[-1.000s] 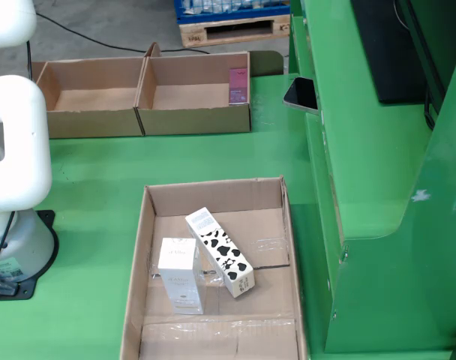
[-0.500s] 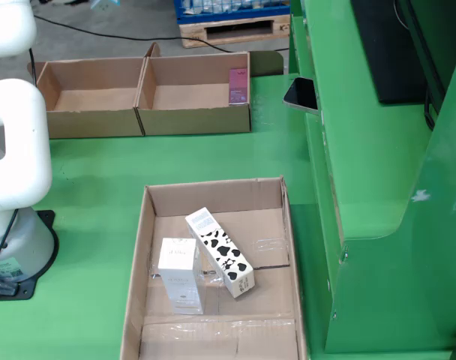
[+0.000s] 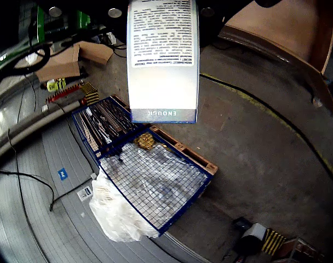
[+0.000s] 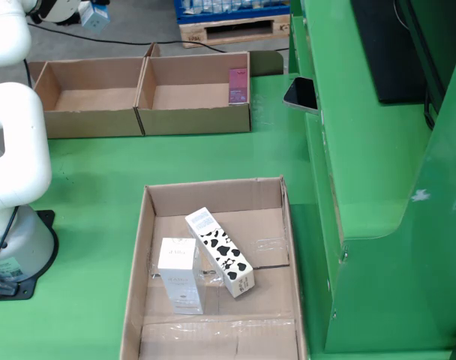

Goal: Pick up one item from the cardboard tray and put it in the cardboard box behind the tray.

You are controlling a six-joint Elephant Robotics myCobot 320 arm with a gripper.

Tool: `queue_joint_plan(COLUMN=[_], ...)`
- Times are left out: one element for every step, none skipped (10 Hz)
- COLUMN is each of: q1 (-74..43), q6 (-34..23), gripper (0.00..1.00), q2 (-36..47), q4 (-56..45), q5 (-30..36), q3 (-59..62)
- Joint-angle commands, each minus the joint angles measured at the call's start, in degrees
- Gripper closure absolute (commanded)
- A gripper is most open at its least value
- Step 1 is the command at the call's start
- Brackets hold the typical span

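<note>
A white printed carton (image 3: 163,60) is hanging upright close to the wrist camera. Two cartons, white (image 4: 180,274) and cow-spotted (image 4: 220,251), are lying in the tray (image 4: 135,277).

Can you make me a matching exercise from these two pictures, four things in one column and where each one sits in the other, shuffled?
Things:
1. black-and-white cow-patterned carton
2. small pink box
3. dark smartphone
4. white printed carton

Places:
A. on the green ledge right of the back boxes, fixed view
B. lying in the near cardboard tray
C. filling the top of the gripper-mounted view
D. against the right wall of the back cardboard box

Pairs: 1-B, 2-D, 3-A, 4-C
</note>
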Motion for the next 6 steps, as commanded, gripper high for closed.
queue_joint_plan(q1=[0.8, 0.8, 0.8, 0.8, 0.8, 0.8], q6=[-0.1, 0.2, 1.6, 0.7, 0.7, 1.2], gripper=[1.00, 1.00, 1.00, 1.00, 1.00, 1.00], q2=[1.4, 1.4, 1.4, 1.4, 1.4, 1.4], q4=[0.7, 0.7, 0.7, 0.7, 0.7, 0.7], q5=[-0.6, -0.6, -0.6, -0.6, -0.6, -0.7], q3=[1.5, 1.5, 1.5, 1.5, 1.5, 1.5])
